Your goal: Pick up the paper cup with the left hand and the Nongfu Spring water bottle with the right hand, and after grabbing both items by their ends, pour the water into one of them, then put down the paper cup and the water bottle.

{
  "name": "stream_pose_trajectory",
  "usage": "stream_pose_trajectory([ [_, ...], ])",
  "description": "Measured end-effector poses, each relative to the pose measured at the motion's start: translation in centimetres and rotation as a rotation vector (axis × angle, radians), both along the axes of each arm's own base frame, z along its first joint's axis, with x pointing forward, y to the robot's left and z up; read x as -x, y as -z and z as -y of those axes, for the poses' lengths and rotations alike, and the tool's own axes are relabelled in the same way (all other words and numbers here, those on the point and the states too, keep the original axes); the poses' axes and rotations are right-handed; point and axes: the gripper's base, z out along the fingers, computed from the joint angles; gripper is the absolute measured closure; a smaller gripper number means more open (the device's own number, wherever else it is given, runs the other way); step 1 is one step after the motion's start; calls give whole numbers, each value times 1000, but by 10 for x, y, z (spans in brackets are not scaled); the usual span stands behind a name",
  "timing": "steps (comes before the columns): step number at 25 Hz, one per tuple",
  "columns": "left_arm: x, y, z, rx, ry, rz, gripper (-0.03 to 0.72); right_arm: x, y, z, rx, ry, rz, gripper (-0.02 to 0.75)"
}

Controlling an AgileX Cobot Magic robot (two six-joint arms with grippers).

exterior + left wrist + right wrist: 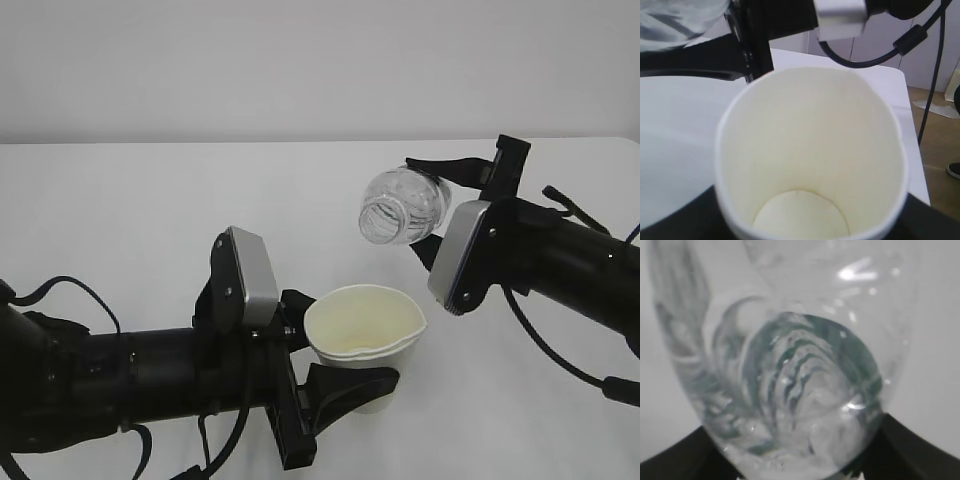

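Spillage is looming as the main risk: the Nongfu Spring water bottle (403,205) is hanging tipped above and just right of the paper cup (363,340), its open neck pointing down toward the cup's far rim rather than its middle, so any stream is likely to be striking the rim or falling past it onto the table (120,210). A squeeze on the thin cup wall could also be buckling it; the rim is already looking pinched out of round.

The cup is white outside and pale yellowish inside, and in the left wrist view its bottom is showing dry, with no water visible. The left hand (335,405) is gripping the cup around its middle, jaws closed on either side of it, holding it upright off the table.

The bottle is clear and ribbed, with greenish reflections in the right wrist view; whether any water is left inside I cannot tell. The right hand (440,215), up and to the right of the cup, is clamping the bottle by its base end.
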Motion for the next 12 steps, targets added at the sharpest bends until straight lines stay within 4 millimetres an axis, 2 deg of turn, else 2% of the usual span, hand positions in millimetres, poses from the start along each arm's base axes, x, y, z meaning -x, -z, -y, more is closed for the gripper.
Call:
stream_pose_trajectory([
  [12, 0, 0, 0, -1, 1, 4, 242, -1, -1, 1, 72, 13, 68, 258],
])
